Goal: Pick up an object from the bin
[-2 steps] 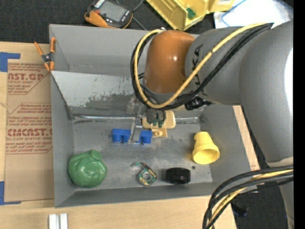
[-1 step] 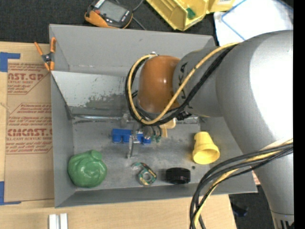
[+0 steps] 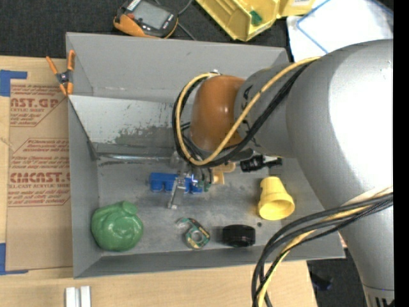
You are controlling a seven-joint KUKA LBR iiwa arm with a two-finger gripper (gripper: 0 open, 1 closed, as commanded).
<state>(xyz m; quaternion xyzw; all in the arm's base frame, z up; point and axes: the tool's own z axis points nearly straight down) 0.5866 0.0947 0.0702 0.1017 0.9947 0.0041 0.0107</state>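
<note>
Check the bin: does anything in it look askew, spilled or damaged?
The yellow cup seems to lie on its side rather than upright, near the right wall of the bin. Nothing looks spilled or broken.

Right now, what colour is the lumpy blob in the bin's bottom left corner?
The blob is green, seen best in the camera view.

Contents as I see them from my station: gripper (image 3: 181, 189) low over the middle of the grey bin (image 3: 128, 117), right beside a small blue object (image 3: 161, 182) on the floor; I cannot tell whether they touch. Green lump (image 3: 117, 226), front left corner. Small green-and-metal round piece (image 3: 194, 233) and black round cap (image 3: 238, 236), near each other along the front wall. Yellow cone-shaped cup (image 3: 275, 199), on its side, to the right.
</note>
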